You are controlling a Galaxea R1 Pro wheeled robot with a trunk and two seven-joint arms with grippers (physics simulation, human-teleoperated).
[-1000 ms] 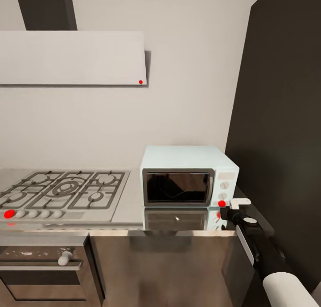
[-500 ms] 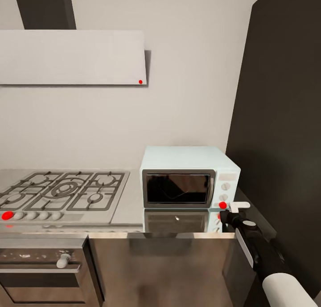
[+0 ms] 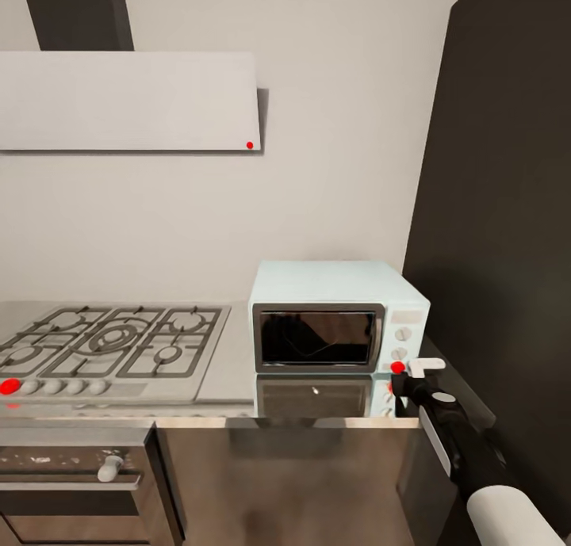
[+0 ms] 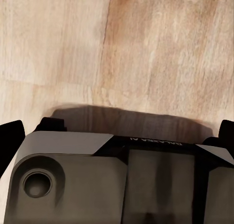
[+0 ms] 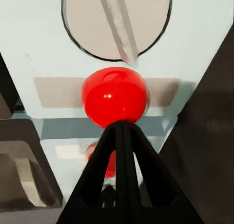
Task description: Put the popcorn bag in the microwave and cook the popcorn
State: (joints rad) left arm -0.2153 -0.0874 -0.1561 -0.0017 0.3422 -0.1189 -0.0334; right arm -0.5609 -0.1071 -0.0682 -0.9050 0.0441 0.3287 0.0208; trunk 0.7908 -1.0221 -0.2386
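Microwave (image 3: 337,324) is seen on the countertop (image 3: 230,364), door shut, at the 3 o'clock side of the gas hob (image 3: 111,344). Its red indicator light (image 5: 114,96) is met by the right gripper (image 5: 122,129), whose fingers are pressed together. The left gripper's state cannot be told; wooden floor (image 4: 146,48) is seen beneath it.

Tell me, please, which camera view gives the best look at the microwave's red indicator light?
The right wrist view: the red light sits large and central on the microwave panel, just past the shut right gripper, below a knob. The head view shows it as a small dot. The left wrist view looks at wooden floor.
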